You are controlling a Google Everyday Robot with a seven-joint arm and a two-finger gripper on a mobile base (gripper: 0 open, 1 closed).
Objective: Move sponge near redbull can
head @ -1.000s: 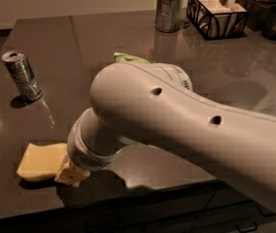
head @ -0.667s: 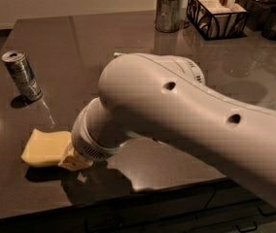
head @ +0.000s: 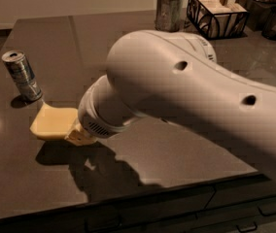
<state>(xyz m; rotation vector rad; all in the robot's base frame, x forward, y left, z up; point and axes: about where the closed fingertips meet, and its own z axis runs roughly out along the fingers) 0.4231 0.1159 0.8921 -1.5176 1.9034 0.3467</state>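
Note:
The pale yellow sponge (head: pixel 53 123) hangs a little above the dark table (head: pixel 177 164) and casts a shadow beneath itself. Its right end is held by my gripper (head: pixel 79 136), which sticks out from under the big white arm; most of the gripper is hidden by the arm's wrist. The silver-grey redbull can (head: pixel 22 76) stands upright at the left side of the table, just up and left of the sponge, a short gap away.
A metal cup with white-tipped sticks (head: pixel 168 8) and a black wire basket (head: pixel 217 13) stand at the table's back edge, with dark containers (head: pixel 271 8) at the far right. The table's front edge runs close below the arm.
The gripper has carried the sponge up off the table and toward the can; the arm swung with it. The can has not moved.

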